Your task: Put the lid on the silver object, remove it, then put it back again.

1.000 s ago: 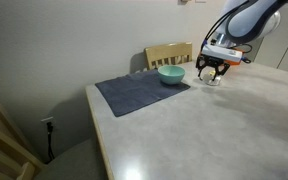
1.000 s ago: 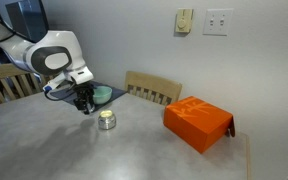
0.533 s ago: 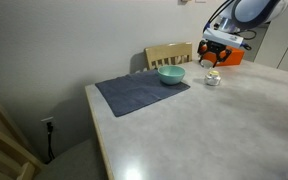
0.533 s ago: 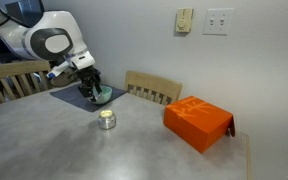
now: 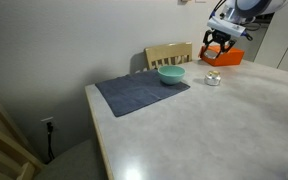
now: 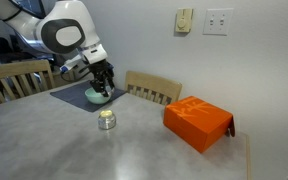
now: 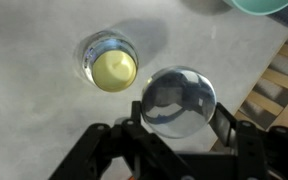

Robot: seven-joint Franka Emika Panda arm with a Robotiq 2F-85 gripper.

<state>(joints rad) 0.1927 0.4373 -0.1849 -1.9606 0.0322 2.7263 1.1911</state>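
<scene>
1. Your gripper (image 7: 180,128) hung high above the table (image 7: 34,115), jaws clenched on the lid (image 7: 178,98), a shiny round disc near the middle of the wrist view.
2. Below it and off to one side, the silver object (image 7: 109,62) stood uncovered on the pale tabletop, its yellow contents showing.
3. With the lid aloft and the pot open, you appeared to be between removal and replacement. The next move called for sliding the lid across until it sat centred over the pot's mouth, then lowering it level before letting go.
4. Farther back, the teal bowl (image 5: 170,74) on the dark mat (image 5: 139,93) and the orange box (image 6: 197,122) looked clear of that path.
</scene>
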